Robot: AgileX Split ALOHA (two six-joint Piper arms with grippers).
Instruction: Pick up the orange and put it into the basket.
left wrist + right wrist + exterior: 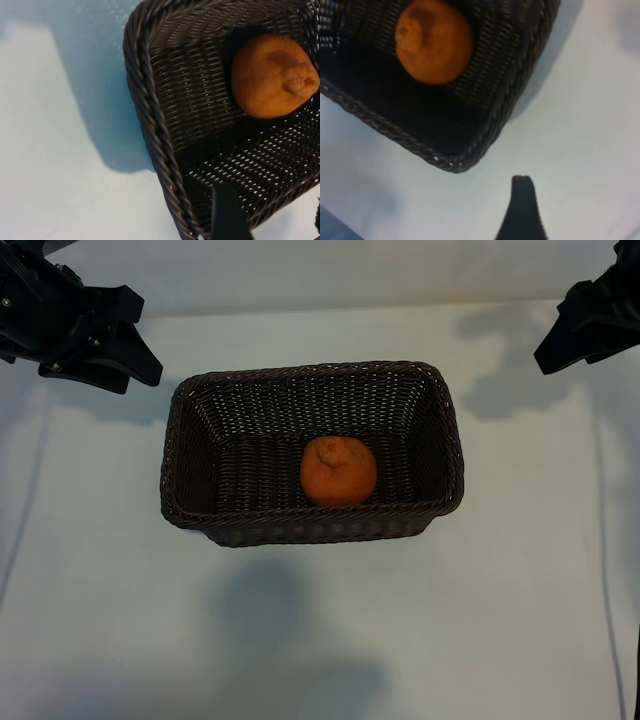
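1. Orange (338, 471) sits inside the basket (190, 405), against its near wall, knobbly end up.
2. Basket rests mid-table (320, 640).
3. Left gripper (125, 355) above far-left corner, jaws released, empty.
4. Right gripper (560, 345) far right, jaws released, empty.

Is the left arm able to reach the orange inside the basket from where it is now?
Probably yes. The orange lies uncovered in the open-topped basket, and the left gripper, open, sits off its corner; only the rim lies between, so it would come from above.
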